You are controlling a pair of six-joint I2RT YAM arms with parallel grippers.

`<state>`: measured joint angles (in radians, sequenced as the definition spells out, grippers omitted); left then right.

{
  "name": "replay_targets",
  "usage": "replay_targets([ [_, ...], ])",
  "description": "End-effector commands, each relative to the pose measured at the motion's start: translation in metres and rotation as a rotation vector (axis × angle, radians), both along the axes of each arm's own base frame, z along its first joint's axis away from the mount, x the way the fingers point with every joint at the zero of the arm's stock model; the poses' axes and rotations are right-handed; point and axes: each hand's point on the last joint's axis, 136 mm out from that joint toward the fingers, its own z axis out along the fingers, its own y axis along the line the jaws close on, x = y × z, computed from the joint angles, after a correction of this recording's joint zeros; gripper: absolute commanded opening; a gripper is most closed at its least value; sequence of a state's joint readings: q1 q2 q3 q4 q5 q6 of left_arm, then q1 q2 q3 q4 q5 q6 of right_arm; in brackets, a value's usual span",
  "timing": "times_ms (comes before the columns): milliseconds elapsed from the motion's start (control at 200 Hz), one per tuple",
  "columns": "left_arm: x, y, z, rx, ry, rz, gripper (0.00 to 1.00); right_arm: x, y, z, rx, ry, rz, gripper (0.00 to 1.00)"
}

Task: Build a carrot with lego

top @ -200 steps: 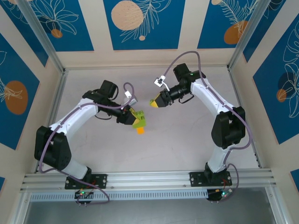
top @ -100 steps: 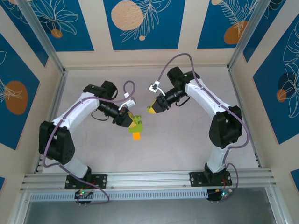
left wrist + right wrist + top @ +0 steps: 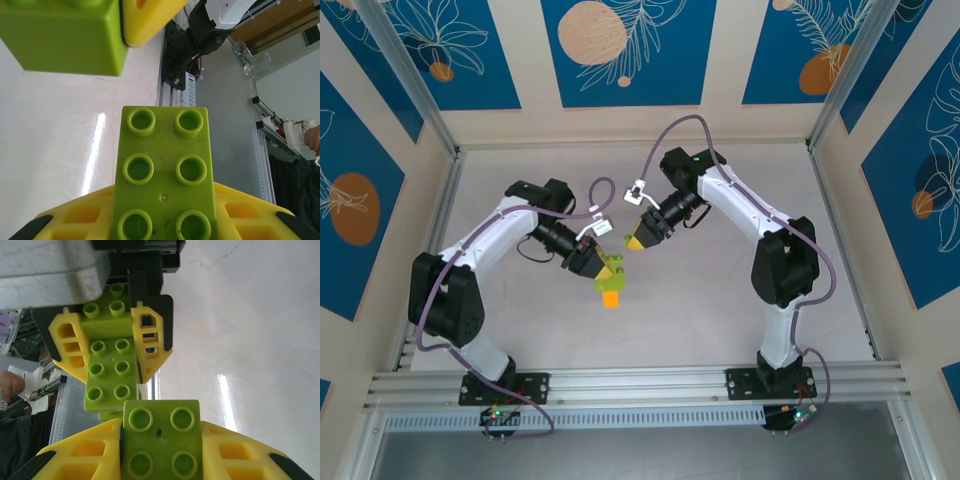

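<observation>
centrally, left hand (image 3: pixel 604 263) gripping carrot (image 3: pixel 610 284), right hand (image 3: pixel 634 241) gripping lego brick (image 3: pixel 161 445) just beside, white table (image 3: pixel 710 300) beneath

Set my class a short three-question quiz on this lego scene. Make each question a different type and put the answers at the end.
1. True or false: the right claw is open and holds nothing.
2. Multiple choice: in the top view, what colour is the brick at the near tip of the carrot held in the left claw? A blue, B orange, C red.
3. Fill in the blank: in the right wrist view, the green brick in the right claw shows ___ studs.
Key: 1 false, it is shut on a green brick; 2 B; 3 four.
</observation>
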<state>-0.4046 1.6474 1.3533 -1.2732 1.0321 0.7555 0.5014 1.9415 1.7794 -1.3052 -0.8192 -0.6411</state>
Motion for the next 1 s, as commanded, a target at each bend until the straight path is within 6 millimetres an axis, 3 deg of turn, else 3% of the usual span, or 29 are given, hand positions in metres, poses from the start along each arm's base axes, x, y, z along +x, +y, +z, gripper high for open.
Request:
replay_targets([
  [0, -0.001, -0.007, 0.006, -0.036, 0.001, -0.031, 0.29, -0.005, 0.006, 0.018, 0.065, 0.006, 0.027, 0.18],
  [385, 0.013, -0.006, 0.003, 0.009, -0.094, -0.007, 0.28, -0.019, 0.012, 0.012, 0.024, 0.009, 0.073, 0.18],
  [655, 0.02, -0.006, 0.016, 0.014, -0.151, -0.02, 0.29, -0.024, 0.012, 0.009, 0.003, -0.008, 0.086, 0.18],
  [995, 0.013, -0.003, 0.029, 0.005, -0.173, -0.032, 0.3, -0.035, 0.012, 0.003, -0.031, -0.023, 0.115, 0.18],
])
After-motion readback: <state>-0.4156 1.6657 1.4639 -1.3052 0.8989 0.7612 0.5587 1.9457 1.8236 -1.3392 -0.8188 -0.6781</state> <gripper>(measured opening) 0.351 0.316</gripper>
